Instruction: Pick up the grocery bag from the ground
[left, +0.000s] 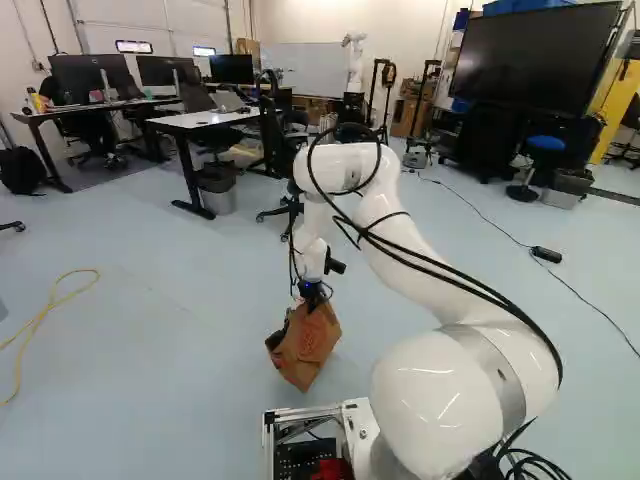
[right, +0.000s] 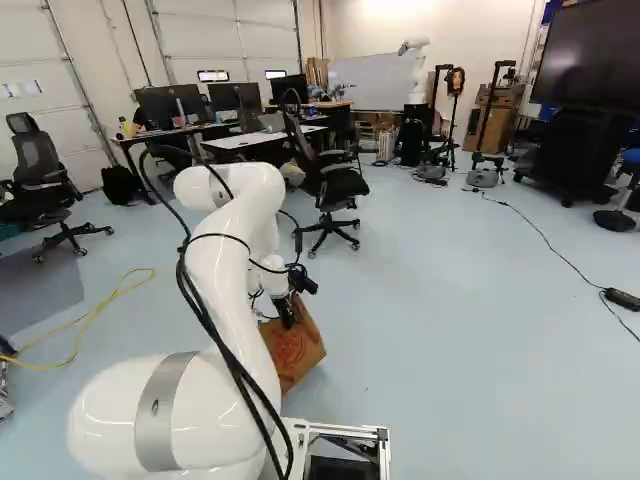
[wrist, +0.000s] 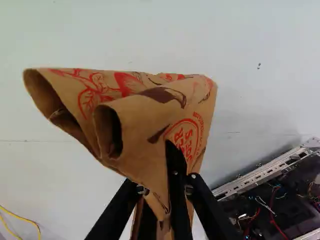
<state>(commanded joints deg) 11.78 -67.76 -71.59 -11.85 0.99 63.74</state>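
Gripping bag (left: 308, 350) in my claw (left: 314, 298), crumpled paper pinched between fingers; bag tilted, corner down.

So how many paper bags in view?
1: the bag, pinched in the gripper, just ahead of the base's frame. Another could be hidden behind the arm or desks.

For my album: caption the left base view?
A glossy white jointed arm holds a tilted brown paper bag with red print.
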